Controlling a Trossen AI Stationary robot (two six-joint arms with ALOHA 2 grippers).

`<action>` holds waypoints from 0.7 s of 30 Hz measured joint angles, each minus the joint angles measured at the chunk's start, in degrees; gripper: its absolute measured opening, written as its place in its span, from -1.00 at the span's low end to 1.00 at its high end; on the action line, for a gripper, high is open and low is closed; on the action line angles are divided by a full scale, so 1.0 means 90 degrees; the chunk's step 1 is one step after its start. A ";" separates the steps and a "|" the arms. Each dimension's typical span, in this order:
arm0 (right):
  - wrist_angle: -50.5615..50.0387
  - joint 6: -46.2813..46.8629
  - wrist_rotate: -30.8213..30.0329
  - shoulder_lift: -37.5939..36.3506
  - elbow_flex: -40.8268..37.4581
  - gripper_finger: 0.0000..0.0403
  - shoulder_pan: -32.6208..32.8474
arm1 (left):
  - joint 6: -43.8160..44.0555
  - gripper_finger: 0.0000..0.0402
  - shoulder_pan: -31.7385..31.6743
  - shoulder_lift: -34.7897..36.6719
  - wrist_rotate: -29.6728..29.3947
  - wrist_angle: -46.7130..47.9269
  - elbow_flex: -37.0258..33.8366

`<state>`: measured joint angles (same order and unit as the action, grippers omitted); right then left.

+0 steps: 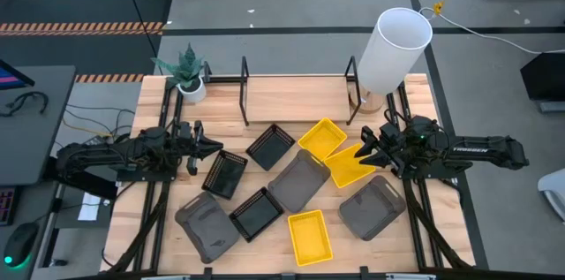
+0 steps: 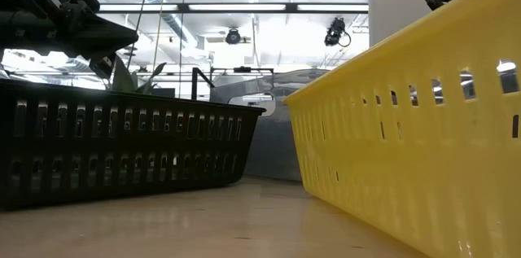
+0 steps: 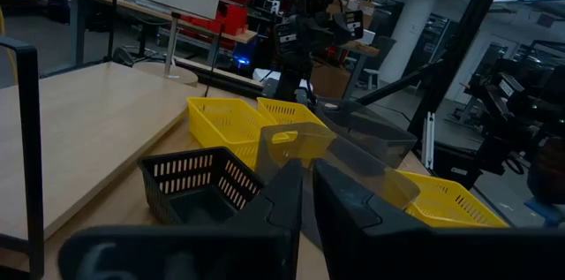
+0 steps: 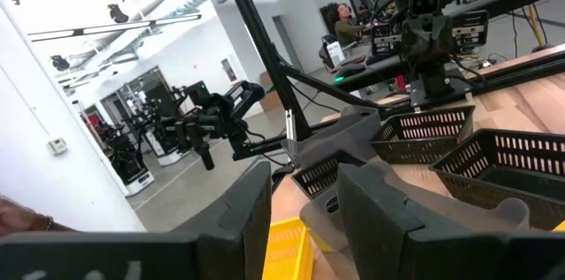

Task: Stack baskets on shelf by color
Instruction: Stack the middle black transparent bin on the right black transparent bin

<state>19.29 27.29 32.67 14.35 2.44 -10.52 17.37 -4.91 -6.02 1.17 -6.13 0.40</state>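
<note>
Baskets lie scattered on the tabletop, each flat on its bottom. Three are yellow (image 1: 322,137), (image 1: 351,167), (image 1: 310,237). Three are black and slatted (image 1: 270,146), (image 1: 225,174), (image 1: 257,214). Three are dark grey (image 1: 298,180), (image 1: 207,225), (image 1: 372,208). The shelf (image 1: 296,96) runs along the far edge, bare. My left gripper (image 1: 214,147) (image 3: 307,202) hovers level at the left, shut, pointing at the black baskets. My right gripper (image 1: 362,153) (image 4: 305,200) hovers open over the edge of a yellow basket, with nothing between its fingers.
A tall white cylinder (image 1: 395,49) stands at the shelf's right end and a small potted plant (image 1: 188,75) at its left end. Black bracket uprights (image 1: 244,86) rise from the shelf. In the low view a black basket (image 2: 122,148) and a yellow basket (image 2: 423,128) fill the foreground.
</note>
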 joint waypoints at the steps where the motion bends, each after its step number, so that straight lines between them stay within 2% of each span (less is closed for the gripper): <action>1: 0.0001 0.0000 0.0000 0.0000 0.0000 -0.33 0.0000 | 0.0002 -0.82 0.0002 0.0000 0.0000 0.0000 -0.0001; 21: -0.0007 0.0150 0.0189 0.0000 0.0000 -0.33 0.0000 | 0.0000 -0.84 0.0001 -0.0001 0.0002 0.0000 0.0000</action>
<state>19.22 28.64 34.37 14.35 2.44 -10.52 17.37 -4.89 -6.03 1.19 -6.13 0.39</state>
